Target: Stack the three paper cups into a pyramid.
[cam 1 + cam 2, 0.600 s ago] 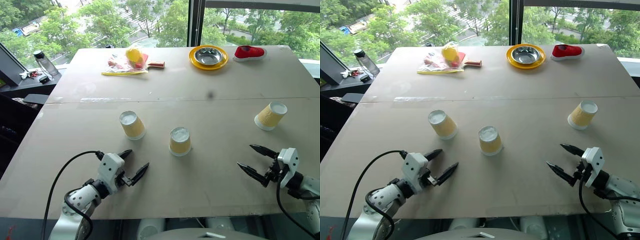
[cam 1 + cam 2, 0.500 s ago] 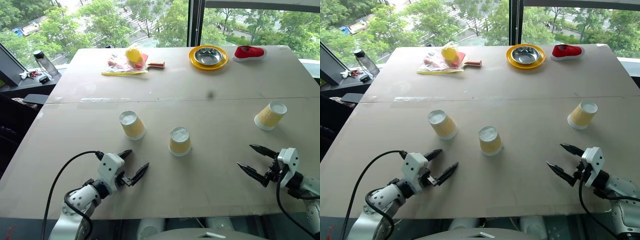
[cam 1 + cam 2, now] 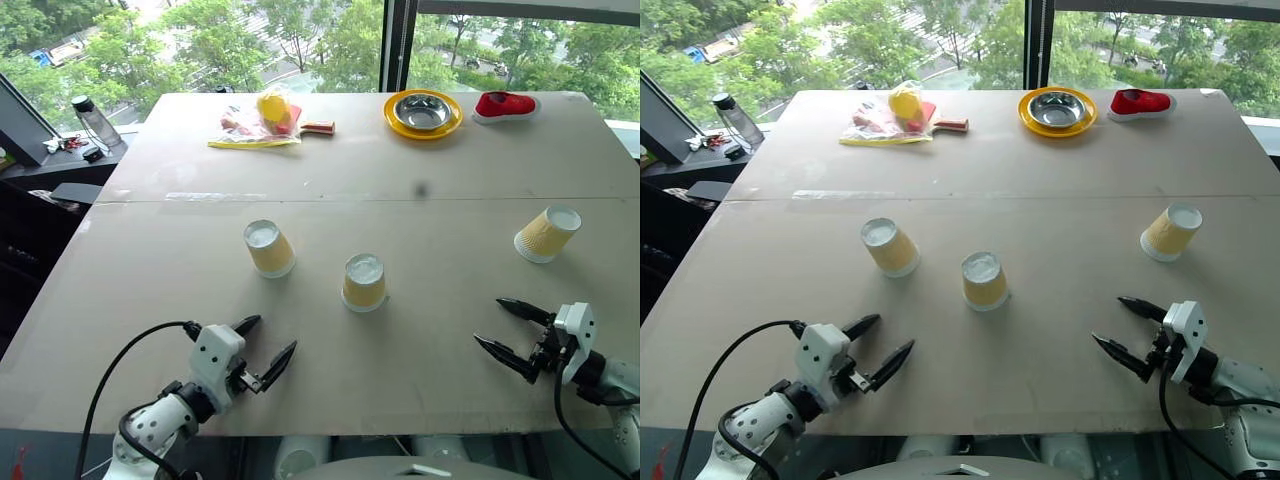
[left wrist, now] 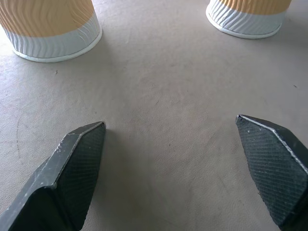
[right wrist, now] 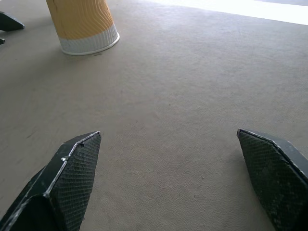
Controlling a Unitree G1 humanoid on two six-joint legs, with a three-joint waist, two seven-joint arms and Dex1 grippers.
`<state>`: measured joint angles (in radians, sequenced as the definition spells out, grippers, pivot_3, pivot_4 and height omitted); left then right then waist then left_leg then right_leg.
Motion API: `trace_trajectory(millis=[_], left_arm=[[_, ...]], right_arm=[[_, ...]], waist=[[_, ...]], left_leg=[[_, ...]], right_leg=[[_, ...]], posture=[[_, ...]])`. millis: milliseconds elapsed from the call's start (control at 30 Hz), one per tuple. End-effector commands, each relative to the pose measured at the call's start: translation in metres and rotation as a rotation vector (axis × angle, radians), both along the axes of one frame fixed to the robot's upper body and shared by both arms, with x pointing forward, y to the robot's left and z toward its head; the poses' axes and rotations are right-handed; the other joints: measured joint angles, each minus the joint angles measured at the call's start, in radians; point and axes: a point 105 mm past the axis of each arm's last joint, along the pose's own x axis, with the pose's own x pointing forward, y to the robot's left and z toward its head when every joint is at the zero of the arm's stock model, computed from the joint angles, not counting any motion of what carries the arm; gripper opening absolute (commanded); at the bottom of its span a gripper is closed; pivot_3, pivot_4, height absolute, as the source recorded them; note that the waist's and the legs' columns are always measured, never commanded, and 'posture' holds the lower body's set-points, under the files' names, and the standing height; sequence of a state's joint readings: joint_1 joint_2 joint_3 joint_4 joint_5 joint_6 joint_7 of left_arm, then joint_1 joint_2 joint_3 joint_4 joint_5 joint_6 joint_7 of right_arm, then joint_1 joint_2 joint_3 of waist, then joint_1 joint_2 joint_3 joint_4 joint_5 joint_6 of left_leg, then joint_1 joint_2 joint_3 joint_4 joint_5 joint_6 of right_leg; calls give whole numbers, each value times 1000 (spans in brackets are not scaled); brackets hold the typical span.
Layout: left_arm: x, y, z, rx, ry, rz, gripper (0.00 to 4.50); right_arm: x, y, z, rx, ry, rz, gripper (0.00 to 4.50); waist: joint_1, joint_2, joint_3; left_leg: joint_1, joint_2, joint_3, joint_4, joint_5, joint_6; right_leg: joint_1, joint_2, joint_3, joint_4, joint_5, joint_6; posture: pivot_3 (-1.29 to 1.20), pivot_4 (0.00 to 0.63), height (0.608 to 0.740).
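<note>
Three paper cups stand upside down and apart on the tan table: a left cup (image 3: 268, 248), a middle cup (image 3: 364, 282) and a right cup (image 3: 546, 234) farther off. My left gripper (image 3: 269, 338) hovers open near the front edge, a short way in front of the left and middle cups. The left wrist view shows both these cups, left cup (image 4: 49, 25) and middle cup (image 4: 248, 18), beyond its empty gripper (image 4: 169, 123). My right gripper (image 3: 492, 322) is open and empty, in front of the right cup and pointing across toward the middle cup (image 5: 84, 25).
At the table's far edge lie a yellow plate (image 3: 392, 119) holding a steel bowl, a red shoe (image 3: 503, 104), and a plastic bag (image 3: 255, 128) with a yellow ball and a paddle. A bottle (image 3: 90, 120) stands on the ledge off the table's left side.
The view has shifted slightly. My left gripper sits a little nearer the table's front edge. The cups and the right gripper have kept their places; both grippers stay open.
</note>
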<state>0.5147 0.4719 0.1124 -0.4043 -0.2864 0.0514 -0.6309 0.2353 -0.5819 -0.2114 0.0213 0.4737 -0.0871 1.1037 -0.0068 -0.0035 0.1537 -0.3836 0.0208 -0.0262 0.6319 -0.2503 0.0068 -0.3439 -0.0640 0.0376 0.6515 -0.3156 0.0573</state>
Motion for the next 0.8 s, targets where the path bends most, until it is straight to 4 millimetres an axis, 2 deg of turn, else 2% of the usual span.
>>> trace_trajectory(millis=[33,200,367,500,633,800], left_arm=[[-4,0,-2,8,-3,-18,4454],[-5,-3,0,10,-26,-43,4454],[-4,-11,15,5,-58,-132,4454],[-8,-17,35,-34,-76,-277,4454],[-7,-15,61,-33,-107,-410,4454],[-4,-11,88,-37,-119,-523,4454]], right_arm=[[-3,-3,5,-46,-4,8,4500],[-4,-4,10,-47,-25,35,4500],[-7,21,28,25,-41,139,4500],[-2,54,40,60,-79,251,4500],[22,96,42,12,-140,307,4500],[36,135,53,67,-175,409,4500]], waist=[[0,-1,0],[-1,-2,1],[-1,-3,2],[-5,-5,3],[-9,-7,5],[-4,-6,6]], left_leg=[[0,0,0,0,0,0],[0,0,0,0,0,0],[-1,0,0,0,0,0],[-1,0,-1,0,0,0],[0,1,-1,0,0,0],[-5,0,-3,0,0,0]], right_leg=[[0,0,0,0,0,0],[0,0,0,0,0,0],[0,0,-1,-1,0,0],[0,1,-1,0,0,0],[-1,1,-1,0,0,0],[-4,1,-4,-1,2,3]], posture=[[0,150,740],[0,150,740],[0,150,740],[0,150,740],[0,150,740],[0,150,740]])
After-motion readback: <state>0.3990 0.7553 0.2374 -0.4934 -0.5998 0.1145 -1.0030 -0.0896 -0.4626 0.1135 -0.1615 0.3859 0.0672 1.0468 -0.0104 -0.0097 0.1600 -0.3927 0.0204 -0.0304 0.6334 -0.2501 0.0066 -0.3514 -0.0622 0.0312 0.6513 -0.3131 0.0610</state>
